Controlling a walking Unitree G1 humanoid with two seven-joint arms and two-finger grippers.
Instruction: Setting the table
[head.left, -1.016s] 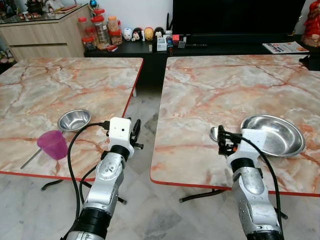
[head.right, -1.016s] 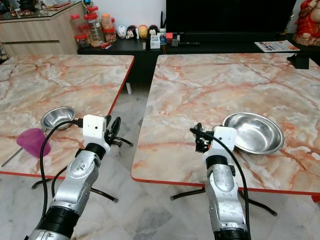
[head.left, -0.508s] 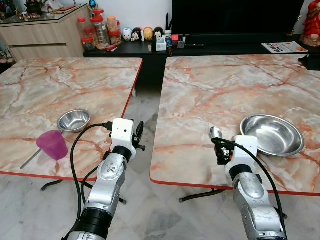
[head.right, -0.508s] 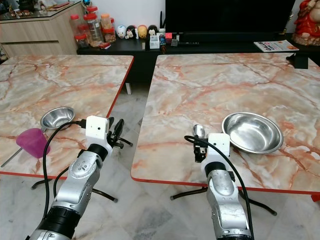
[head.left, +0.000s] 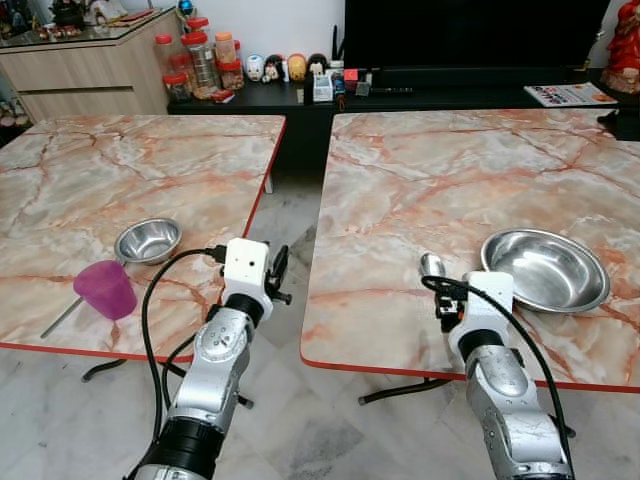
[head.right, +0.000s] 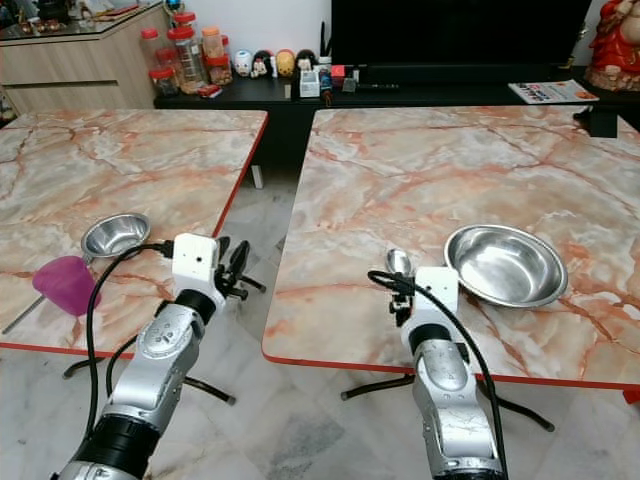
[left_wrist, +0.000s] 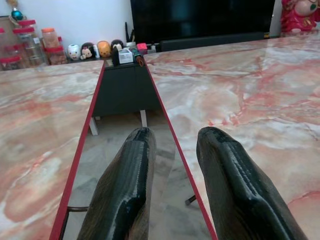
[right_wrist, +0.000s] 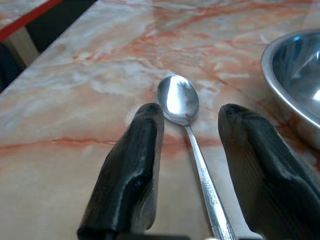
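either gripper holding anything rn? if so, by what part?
Nothing held. Right gripper is open, fingers either side of the silver metal spoon lying on the marble table, not clamping it. Left gripper is open over the gap between tables.

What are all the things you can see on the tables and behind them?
Tables: two, pink-orange marble with red edges, side by side with a gap.
Big bowl: one, silver, on the right table.
Spoon: one, silver, lying left of the big bowl, between the right gripper's open fingers.
Small bowl: one, silver, on the left table.
Cup: one, purple, in front of the small bowl.
Jars: several, red-lidded, on the back shelf.
Figurines: a few, small, beside the jars.
Left gripper: black fingers open, over the gap.
Right gripper: black, above the spoon handle.
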